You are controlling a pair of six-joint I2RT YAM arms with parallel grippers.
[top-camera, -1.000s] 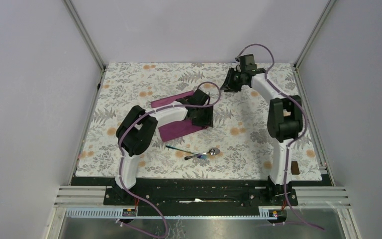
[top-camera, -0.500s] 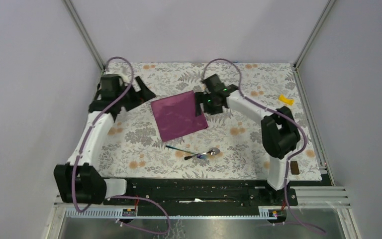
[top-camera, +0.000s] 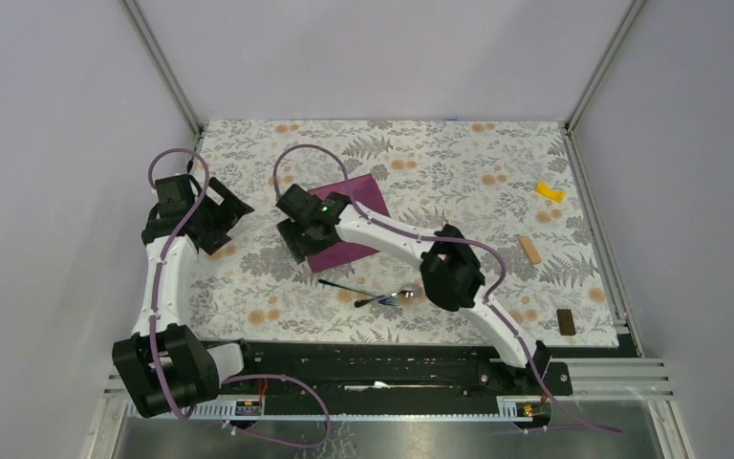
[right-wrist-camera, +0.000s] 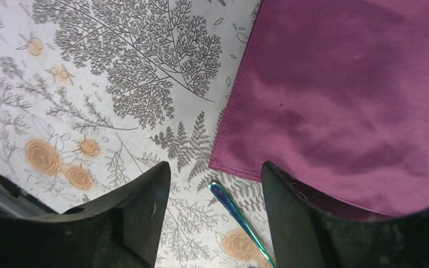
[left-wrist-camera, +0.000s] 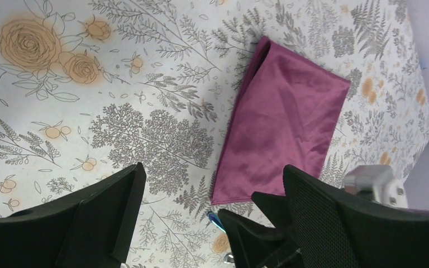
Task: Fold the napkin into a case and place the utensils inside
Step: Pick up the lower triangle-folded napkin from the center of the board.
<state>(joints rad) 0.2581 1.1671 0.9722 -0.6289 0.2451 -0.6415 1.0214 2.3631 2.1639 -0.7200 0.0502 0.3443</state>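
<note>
Floral tablecloth (top-camera: pixel 248 277) covers the table. At centre left, the left gripper (left-wrist-camera: pixel 212 190) is spread wide and empty. The right gripper (right-wrist-camera: pixel 215 173) is parted, empty, over the lower left corner of the one napkin (left-wrist-camera: pixel 282 128). It is folded flat, and narrowing into a case is judged outstanding. Two utensils, a blue-handled piece (top-camera: pixel 344 286) and a spoon (top-camera: pixel 407 291), lie outside, just below. Three small pieces are counted at right: tan (top-camera: pixel 530 251), yellow (top-camera: pixel 549 191), brown (top-camera: pixel 565 321).

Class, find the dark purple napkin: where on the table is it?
In the top view the napkin lies folded flat mid-table, partly under the right arm, just beyond the utensils.
</note>
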